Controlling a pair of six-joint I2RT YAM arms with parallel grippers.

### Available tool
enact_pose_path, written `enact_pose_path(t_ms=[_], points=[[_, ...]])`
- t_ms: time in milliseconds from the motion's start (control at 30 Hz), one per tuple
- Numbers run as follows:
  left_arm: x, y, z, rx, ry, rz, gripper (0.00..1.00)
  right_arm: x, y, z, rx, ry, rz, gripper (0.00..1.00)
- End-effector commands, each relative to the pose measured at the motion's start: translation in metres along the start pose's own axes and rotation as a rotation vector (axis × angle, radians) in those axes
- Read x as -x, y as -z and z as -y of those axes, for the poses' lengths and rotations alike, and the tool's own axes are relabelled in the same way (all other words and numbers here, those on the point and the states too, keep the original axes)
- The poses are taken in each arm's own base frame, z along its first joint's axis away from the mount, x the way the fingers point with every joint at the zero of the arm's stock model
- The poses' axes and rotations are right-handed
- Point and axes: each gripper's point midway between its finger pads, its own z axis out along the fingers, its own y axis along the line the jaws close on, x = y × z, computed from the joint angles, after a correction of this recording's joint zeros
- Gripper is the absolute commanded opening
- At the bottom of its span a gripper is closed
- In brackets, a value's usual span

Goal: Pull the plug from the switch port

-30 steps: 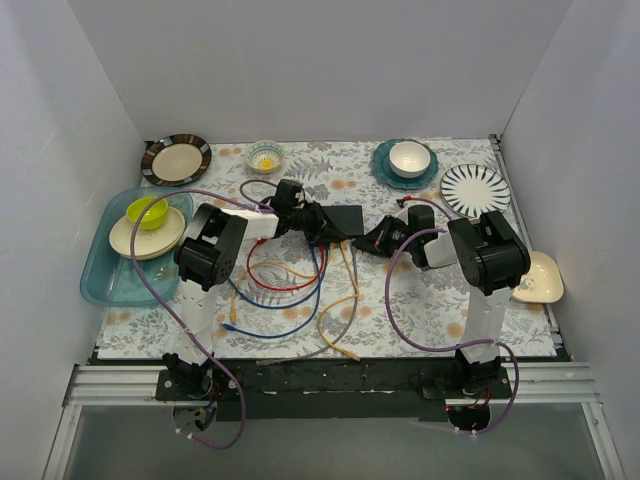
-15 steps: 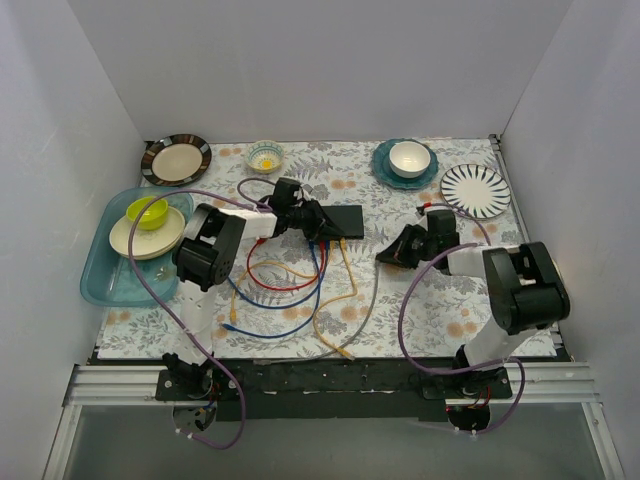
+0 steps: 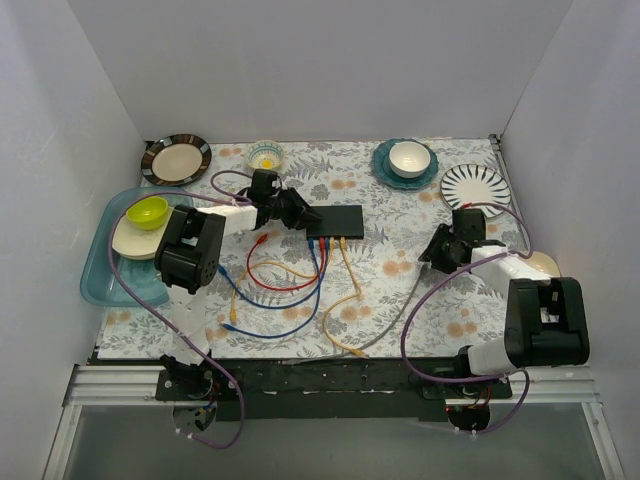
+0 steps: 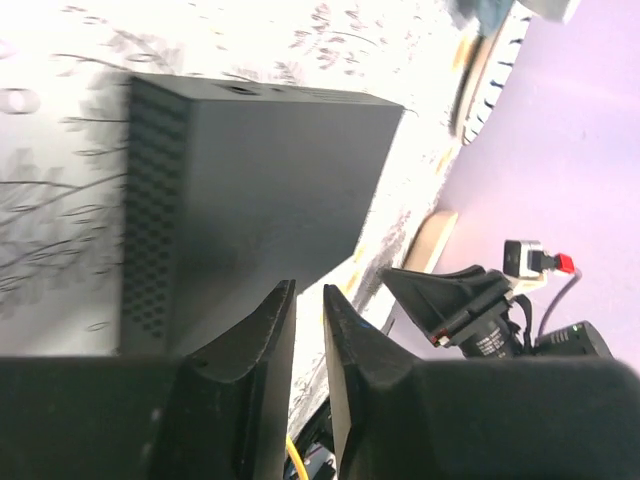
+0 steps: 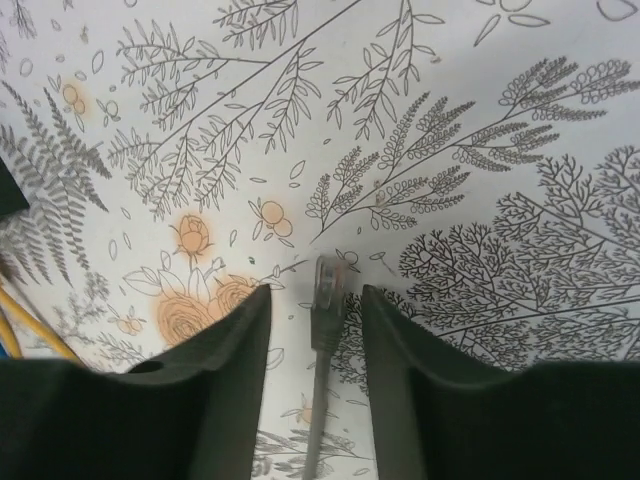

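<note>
The switch [image 3: 337, 220] [image 4: 250, 180] is a flat black box lying on the floral cloth, with red, blue and yellow cables [image 3: 322, 244] in the sockets on its near edge. My left gripper [image 3: 300, 216] [image 4: 307, 288] hovers at its left end, fingers a narrow gap apart with nothing between them. The grey plug [image 5: 326, 285] lies loose on the cloth, well right of the switch. My right gripper [image 3: 438, 252] [image 5: 315, 291] stands open around it, neither finger touching it. Its grey cable [image 3: 400, 310] trails toward the near edge.
A teal tray [image 3: 98, 275] with a plate and a yellow-green bowl [image 3: 148, 210] sits left. A brown-rimmed plate [image 3: 176, 158], small bowl [image 3: 265, 155], teal plate with white bowl [image 3: 408, 160] and striped plate [image 3: 475, 190] line the back. Cable loops [image 3: 280, 300] spread before the switch.
My right arm swung right, carrying the grey plug and its cable away from the switch, then opened its jaws. My left gripper drew back left and its fingers parted slightly.
</note>
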Motion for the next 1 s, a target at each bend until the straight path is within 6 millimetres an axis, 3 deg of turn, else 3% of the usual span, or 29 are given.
enact_pose_path(t_ms=[0, 100, 133, 200, 233, 267, 300, 367, 400, 500, 600, 967], points=[[0.01, 0.017, 0.019, -0.01, -0.031, 0.046, 0.2, 0.019, 0.01, -0.033, 0.131, 0.023, 0.038, 0.67], [0.018, 0.014, 0.018, -0.011, -0.029, 0.053, 0.2, 0.034, 0.026, -0.086, 0.339, 0.044, 0.113, 0.88], [0.02, 0.013, 0.018, -0.01, -0.027, 0.054, 0.2, 0.04, 0.032, -0.114, 0.412, 0.08, 0.135, 0.88], [0.026, 0.007, 0.02, -0.016, -0.031, 0.054, 0.2, 0.033, 0.038, -0.148, 0.52, 0.117, 0.091, 0.88], [0.028, 0.006, 0.022, -0.02, -0.034, 0.054, 0.2, 0.017, 0.028, -0.165, 0.556, 0.145, 0.034, 0.87], [0.029, 0.001, 0.018, -0.014, -0.029, 0.049, 0.2, 0.018, 0.03, -0.184, 0.601, 0.164, 0.02, 0.85], [0.032, 0.0, 0.022, -0.023, -0.035, 0.051, 0.2, 0.002, 0.015, -0.19, 0.615, 0.17, -0.051, 0.79], [0.033, -0.004, 0.02, -0.026, -0.026, 0.036, 0.2, -0.013, 0.01, -0.216, 0.673, 0.189, -0.095, 0.72], [0.033, -0.009, 0.018, -0.027, -0.023, 0.025, 0.2, -0.026, -0.004, -0.215, 0.665, 0.178, -0.147, 0.65], [0.03, -0.014, 0.013, -0.026, -0.01, 0.0, 0.19, -0.044, -0.02, -0.223, 0.701, 0.125, -0.195, 0.54], [0.029, -0.016, 0.01, -0.026, -0.006, -0.011, 0.18, -0.05, -0.033, -0.221, 0.694, 0.067, -0.227, 0.48], [0.023, -0.02, -0.002, -0.016, 0.009, -0.037, 0.16, -0.05, -0.065, -0.219, 0.642, -0.029, -0.253, 0.4]])
